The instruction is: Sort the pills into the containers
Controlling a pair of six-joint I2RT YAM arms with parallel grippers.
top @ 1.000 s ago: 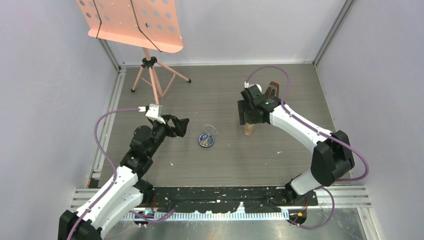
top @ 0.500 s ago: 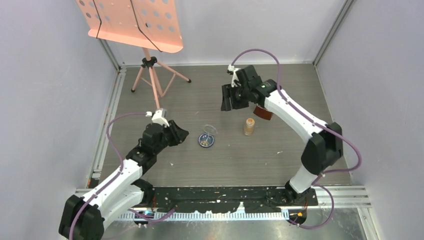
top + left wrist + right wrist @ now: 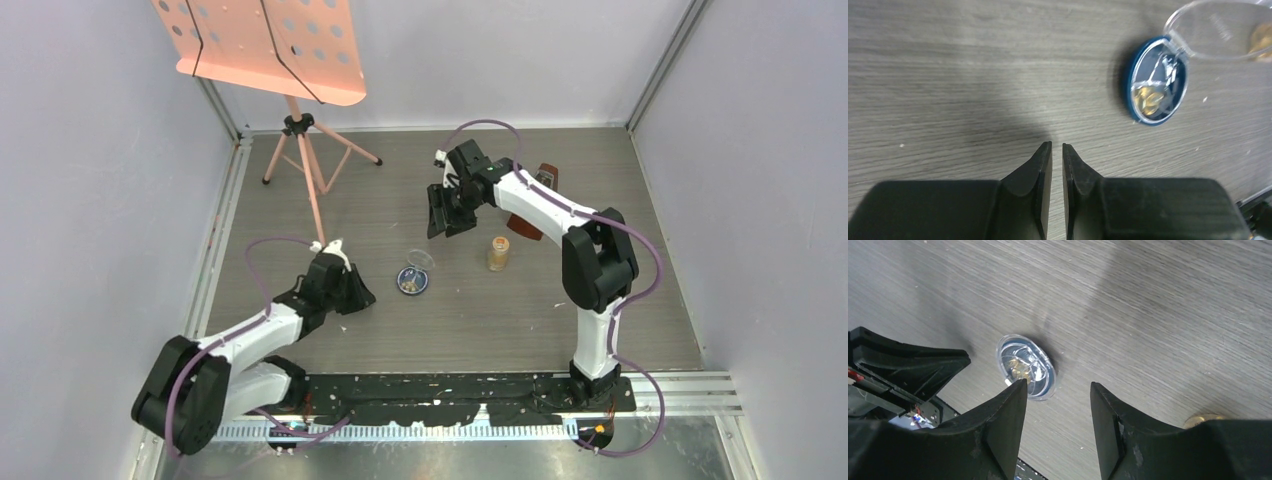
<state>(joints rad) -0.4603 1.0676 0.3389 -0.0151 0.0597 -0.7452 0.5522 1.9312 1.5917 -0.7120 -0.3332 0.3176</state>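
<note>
Holds nothing in the left gripper (image 3: 1057,146), black fingers nearly together with only a thin slit between, low over the grey wood-grain table (image 3: 948,75). Has the right gripper (image 3: 1057,385) open and empty near the shallow round dark-blue dish (image 3: 1025,367), yellowish-tan pills (image 3: 1146,96) inside. Upright to that dish's right, apart from it: small amber-brown bottle (image 3: 498,253).

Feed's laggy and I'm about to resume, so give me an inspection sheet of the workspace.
Surface: grey wood-grain table, flat.
Job's things: blue dish holding pills, its clear lid swung open; amber bottle upright.
Clutter: metronome, partly hidden at the back; white flecks.
Claws: left claw shut, empty; right claw open, empty, raised.
Cables: purple cables arching free.
Surroundings: pink music stand; pale walls.
</note>
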